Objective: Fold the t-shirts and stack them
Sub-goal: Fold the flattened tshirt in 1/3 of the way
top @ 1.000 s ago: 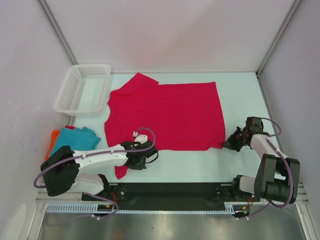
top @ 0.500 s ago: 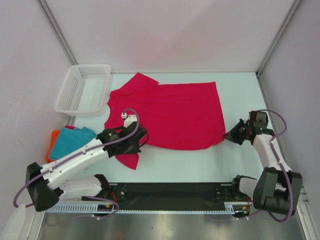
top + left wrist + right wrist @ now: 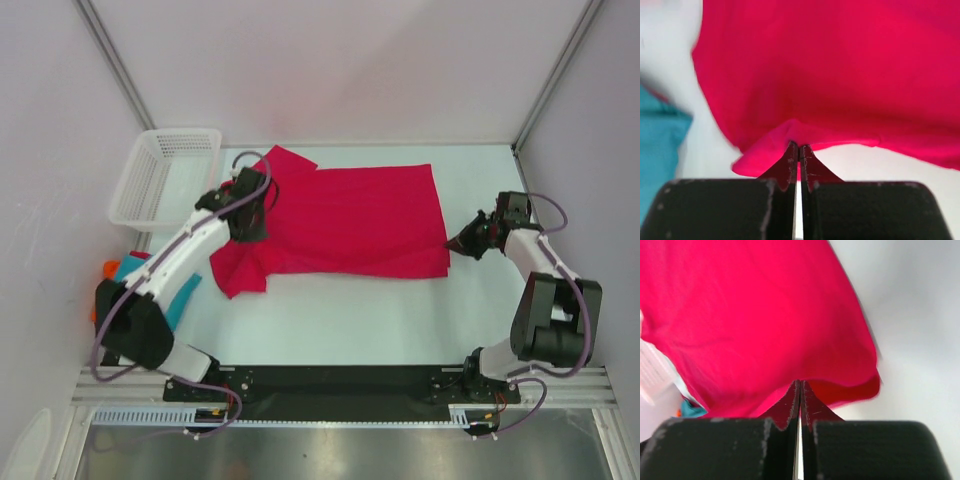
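While the white plastic mesh basket (image 3: 165, 175) sits at the far left corner, unused, the small teal t-shirt (image 3: 660, 150) and the orange t-shirt (image 3: 106, 272) under it lie bunched at the left edge, partly hidden by the left arm. Left gripper (image 3: 248, 225) now sits over the shirt's shoulder area, having swept away from the near edge within the last second; jaws clenched on a pinch of red cloth, clear in the left wrist view. It drags the near sleeve and hem with it, so the large crimson-pink cotton t-shirt (image 3: 350, 220), spread across the middle of the white table (image 3: 350, 330), shows its near edge doubled over and shorter front to back than a second ago. Right gripper (image 3: 462, 243) nips the near right corner, jaws tight on the cloth, and has shifted only a little toward the far side. Judgement: first lengthwise fold is under way; the left side leads the right, so the crease may run askew unless the right corner follows.
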